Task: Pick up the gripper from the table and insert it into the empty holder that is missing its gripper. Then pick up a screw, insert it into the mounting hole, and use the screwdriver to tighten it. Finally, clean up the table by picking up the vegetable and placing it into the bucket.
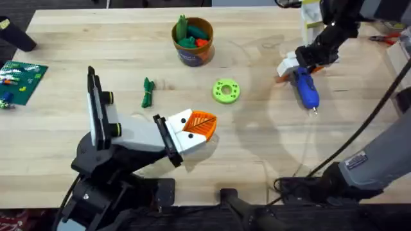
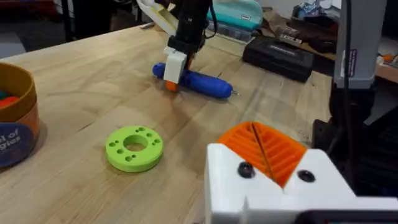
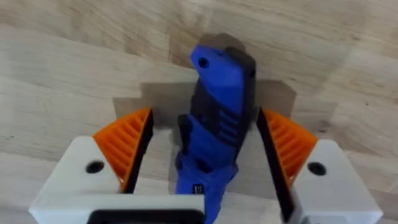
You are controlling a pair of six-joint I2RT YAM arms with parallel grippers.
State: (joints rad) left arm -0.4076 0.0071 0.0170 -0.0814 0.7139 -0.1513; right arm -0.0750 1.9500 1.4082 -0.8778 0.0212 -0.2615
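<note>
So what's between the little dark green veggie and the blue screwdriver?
The lime-green disc with holes lies between the vegetable and the screwdriver, as the overhead view shows; the rest is bare table.

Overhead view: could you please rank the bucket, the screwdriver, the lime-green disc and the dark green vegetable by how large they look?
1. Bucket.
2. Screwdriver.
3. Lime-green disc.
4. Vegetable, as long as the disc is wide but much slimmer.

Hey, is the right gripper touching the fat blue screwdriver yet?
Apart. The right wrist view shows the right gripper open astride the fat blue screwdriver, with wood visible between each orange pad and the body.
</note>
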